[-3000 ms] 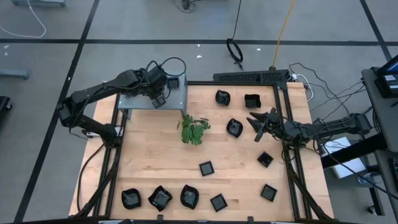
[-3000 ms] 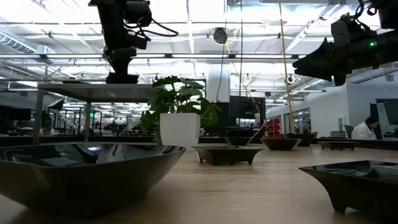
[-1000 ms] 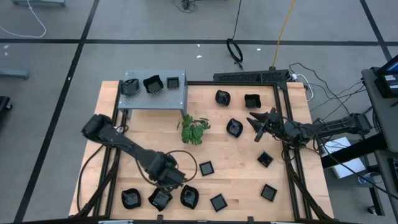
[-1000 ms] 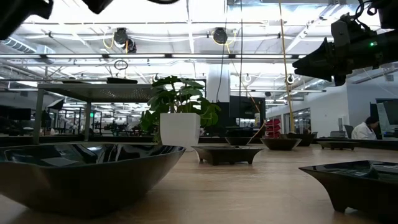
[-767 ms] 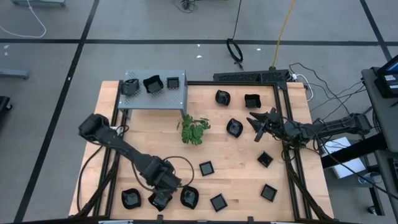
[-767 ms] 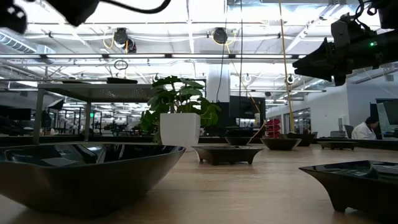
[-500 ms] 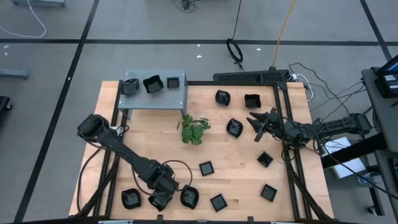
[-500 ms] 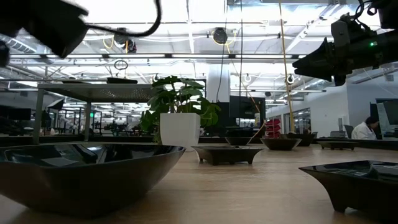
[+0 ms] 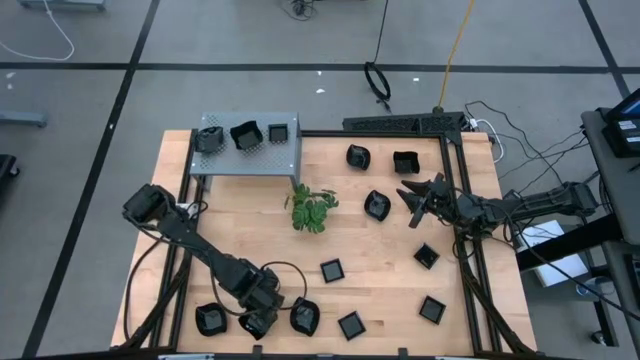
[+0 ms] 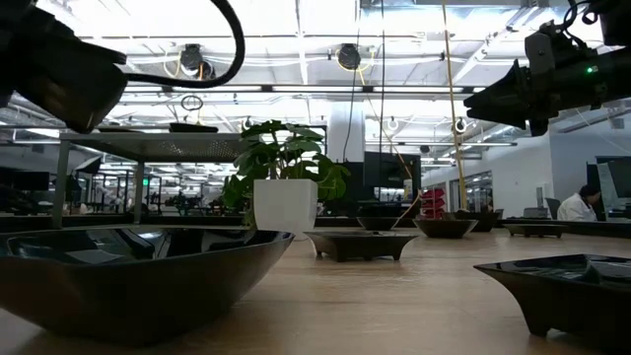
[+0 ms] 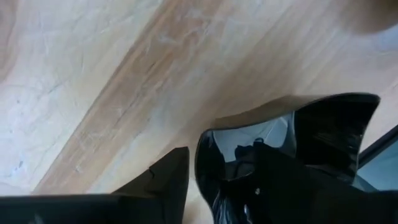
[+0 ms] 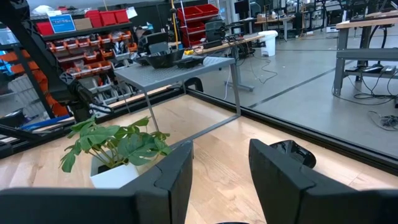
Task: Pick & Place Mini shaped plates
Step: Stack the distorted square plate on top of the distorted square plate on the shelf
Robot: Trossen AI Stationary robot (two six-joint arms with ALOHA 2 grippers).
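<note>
Glossy black mini plates lie scattered over the pale wooden table [image 9: 250,230]. Low over the near-left row, the left gripper [image 9: 262,312] has its fingers parted around the rim of a rounded black dish [image 9: 257,320], one finger inside the bowl and one outside; I cannot tell whether they touch it. That dish [image 11: 292,146] sits flat, mouth up, its long axis unclear. Two neighbours flank it, one to the left [image 9: 210,319] and one to the right [image 9: 304,316]. Three more plates rest on the grey perforated metal stand [image 9: 290,152] at the far left. Off to the right, the right gripper [image 9: 413,197] hangs above the table, fingers apart and empty, beside the green potted plant [image 9: 312,210].
</note>
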